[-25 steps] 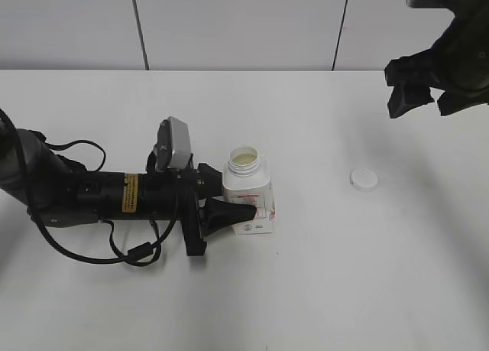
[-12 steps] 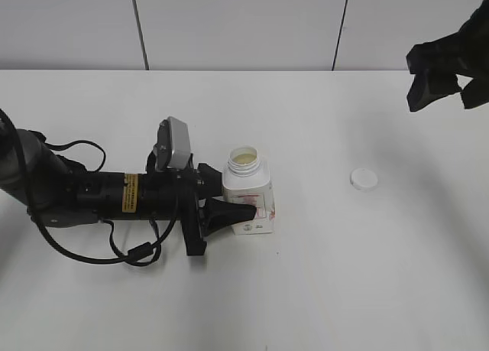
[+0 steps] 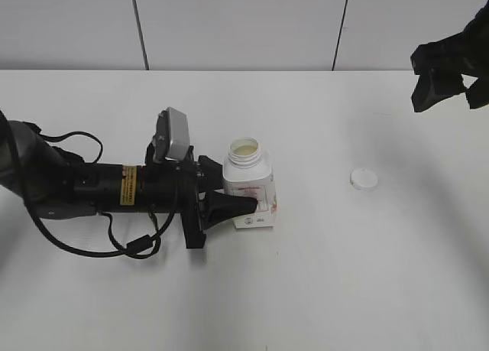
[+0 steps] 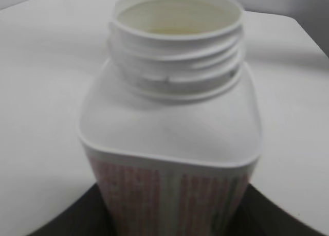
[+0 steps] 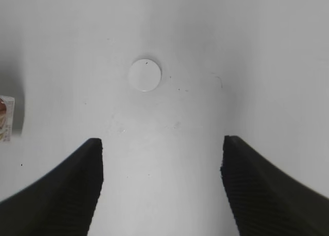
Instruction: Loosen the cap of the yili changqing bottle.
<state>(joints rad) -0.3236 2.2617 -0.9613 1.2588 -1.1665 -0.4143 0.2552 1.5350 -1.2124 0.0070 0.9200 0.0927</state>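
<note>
We see yili changqing bottle (image 3: 250,184) uncapped, pinched by left claw (image 3: 229,202); cap (image 3: 364,179) at 3 o'clock on table (image 3: 344,274); right claw (image 3: 447,72) spread.

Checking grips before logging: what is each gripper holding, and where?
Left gripper clamps the bottle at its lower body; right gripper holds nothing.

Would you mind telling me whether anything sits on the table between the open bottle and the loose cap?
Nothing does: in the exterior view the stretch of white table between the yili changqing bottle and the cap is bare.
</note>
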